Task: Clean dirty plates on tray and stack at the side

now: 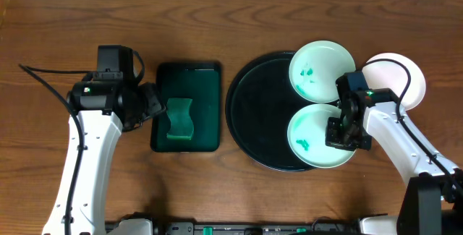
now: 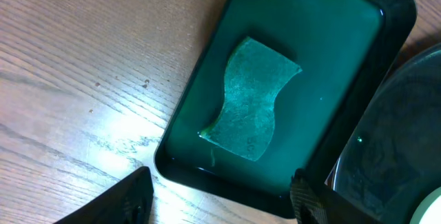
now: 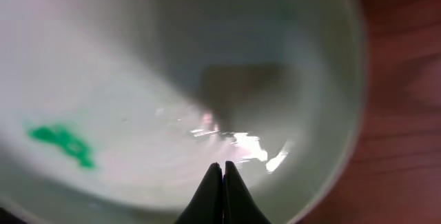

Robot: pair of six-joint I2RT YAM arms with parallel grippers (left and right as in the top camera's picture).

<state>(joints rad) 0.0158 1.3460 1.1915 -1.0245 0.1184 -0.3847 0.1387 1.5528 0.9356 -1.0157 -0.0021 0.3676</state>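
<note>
- Presently, left arm: stands left of the tray (image 1: 249, 112), forearm running up from the near edge of the table (image 1: 217, 18), wrist bent toward the tray.
- Left gripper (image 1: 153, 103): jaws wide apart with nothing between them, poised at the side of the green tray (image 1: 206, 83) farthest from the tray.
- Green tray: rectangular, just left of the tray, not touching it.
- Sponge (image 2: 251, 100): green, waisted, lying flat inside the green tray.
- Right arm: comes in from the tray's near right, forearm slanting toward it, wrist pointed down.
- Right gripper (image 3: 222, 182): fingertips pressed together, nothing held, over the near plate (image 1: 311, 137) by its right edge; contact with it cannot be judged.
- Near plate: on the tray's near right part, one green smear (image 3: 62, 141) inside.
- Far plate (image 1: 322, 69): on the tray's far right part, overhanging the rim, green smears (image 1: 307, 72) inside.
- Third plate (image 1: 401, 76): white, on the table just right of the tray, partly under the right arm.
</note>
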